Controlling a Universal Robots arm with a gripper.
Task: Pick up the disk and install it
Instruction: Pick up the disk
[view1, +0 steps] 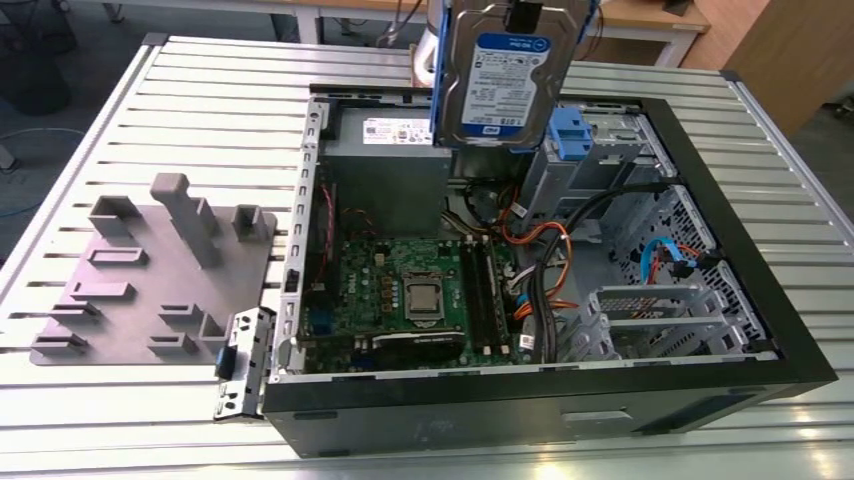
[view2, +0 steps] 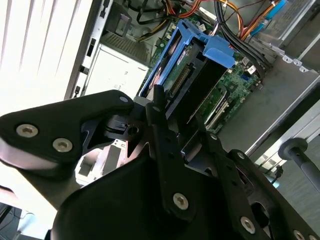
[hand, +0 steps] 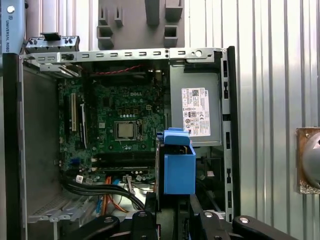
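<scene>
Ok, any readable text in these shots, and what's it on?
Blue-and-white label on the flat silver disk, gripped by the black gripper over the open black computer case: print too small to read.
White sticker on the grey power-supply box: too small to read.
Markings on the green motherboard: "DELL".

The disk (view1: 497, 80) is silver with a blue-and-white label and blue side rails. The gripper (view2: 179, 107) is black with silver screws. The computer case (view1: 534, 405) has a black frame and grey metal inside. In it are a green motherboard (view1: 400, 280), a grey power supply (view1: 387, 180) with a white sticker, and orange, black and blue cables (view1: 541, 240). The table (view1: 200, 100) is silver, ribbed in parallel slats. The fixture plate (view1: 147, 290), by the table's edge at the exterior view's left, is plain grey.
</scene>
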